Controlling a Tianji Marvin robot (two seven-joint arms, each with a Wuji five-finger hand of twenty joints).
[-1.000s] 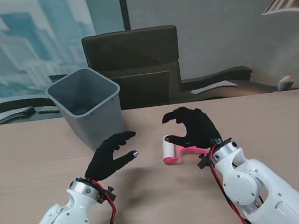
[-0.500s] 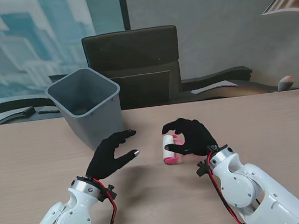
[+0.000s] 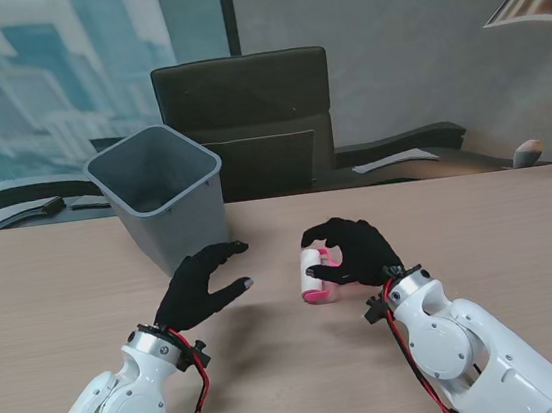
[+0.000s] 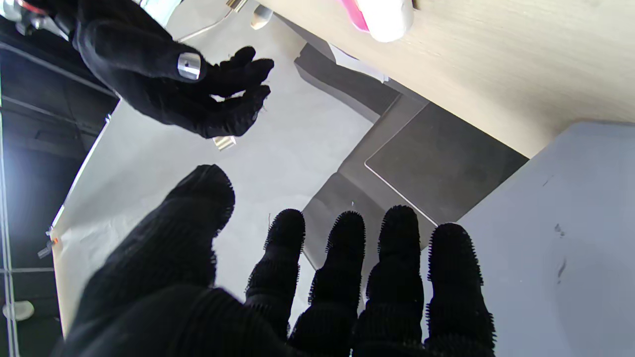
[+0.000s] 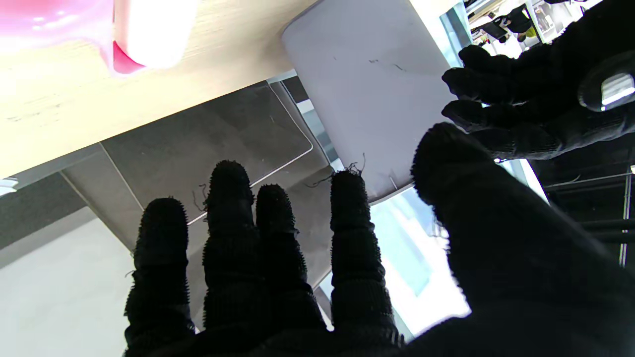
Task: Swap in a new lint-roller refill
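Right hand: the black-gloved right hand (image 3: 359, 250) arches over the lint roller (image 3: 315, 274) at mid-table, fingers curled above its pink handle; from the stand it looks draped on the handle, but the right wrist view shows the fingers (image 5: 230, 208) spread with air beneath them, so a firm grasp cannot be told.
Left hand: the left hand (image 3: 198, 286) hovers over the table (image 3: 55, 294) to the left of the roller, released, thumb and fingers (image 4: 347, 258) apart, holding nothing.
Lint roller: lies flat on the wood-grain top between the two hands, white cylindrical refill toward the left hand, glossy pink frame (image 5: 30, 22) under the right hand.
Waste bin: a grey plastic bin (image 3: 162, 195), tapered and square-mouthed with rounded corners, stands upright farther from me than the left hand, near it.
Chair: a dark padded office chair (image 3: 245, 120) sits behind the table's far edge.
Gloves: knitted, fuzzy black fabric; one metal tip shows on the left thumb (image 5: 612, 87).
Writing: none readable.
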